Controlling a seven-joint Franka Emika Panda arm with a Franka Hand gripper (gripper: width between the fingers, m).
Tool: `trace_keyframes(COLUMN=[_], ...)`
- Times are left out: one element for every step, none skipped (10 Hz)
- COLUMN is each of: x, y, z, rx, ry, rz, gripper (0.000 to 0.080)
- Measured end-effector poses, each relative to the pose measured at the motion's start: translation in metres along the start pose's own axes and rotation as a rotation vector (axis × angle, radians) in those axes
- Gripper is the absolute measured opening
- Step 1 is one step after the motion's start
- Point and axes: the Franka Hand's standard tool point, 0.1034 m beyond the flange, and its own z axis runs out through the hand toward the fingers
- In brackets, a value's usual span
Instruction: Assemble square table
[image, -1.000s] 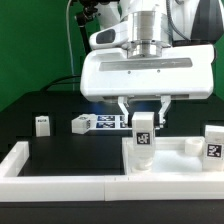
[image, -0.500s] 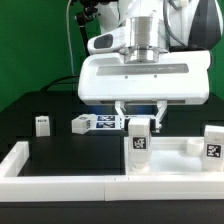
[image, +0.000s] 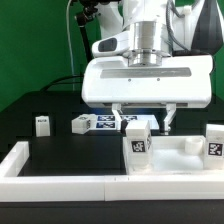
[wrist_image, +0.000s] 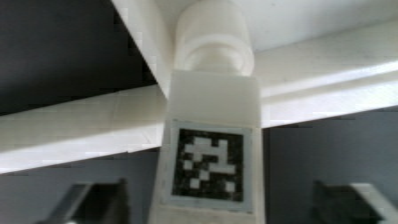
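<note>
Leg (image: 139, 150) of the square table, white with a black-and-white tag, stands upright at the near corner of the tray-like table top (image: 186, 160). It is probably seated in a corner socket, though the rim hides the joint. It sits directly beneath the end effector (image: 143, 124), its upper end between the two fingers (wrist_image: 93, 203). The wrist view shows a gap on each side of the leg: the end effector is open and grips nothing. The arm's wrist points down at a slant, its broad white hand above the black desk (image: 60, 142).
</note>
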Motion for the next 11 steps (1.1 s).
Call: trace_keyframes(x=[0.0, 0.0, 0.0, 0.0, 0.0, 0.0, 0.0, 0.0, 0.003, 0.011, 0.017], y=[0.0, 0.0, 0.0, 0.0, 0.0, 0.0, 0.0, 0.0, 0.001, 0.003, 0.001], z=[0.0, 0.0, 0.0, 0.0, 0.0, 0.0, 0.0, 0.0, 0.0, -0.002, -0.004], rx=[0.0, 0.0, 0.0, 0.0, 0.0, 0.0, 0.0, 0.0, 0.007, 0.018, 0.036], ry=[0.0, 0.0, 0.0, 0.0, 0.0, 0.0, 0.0, -0.001, -0.033, -0.068, -0.123], rz=[0.0, 0.0, 0.0, 0.0, 0.0, 0.0, 0.0, 0.001, 0.01, 0.028, 0.044], gripper=[0.0614, 0.0614, 0.0642, 0.0648, 0.0648, 0.0648, 0.0649, 0.0649, 0.0649, 0.0649, 0.0649])
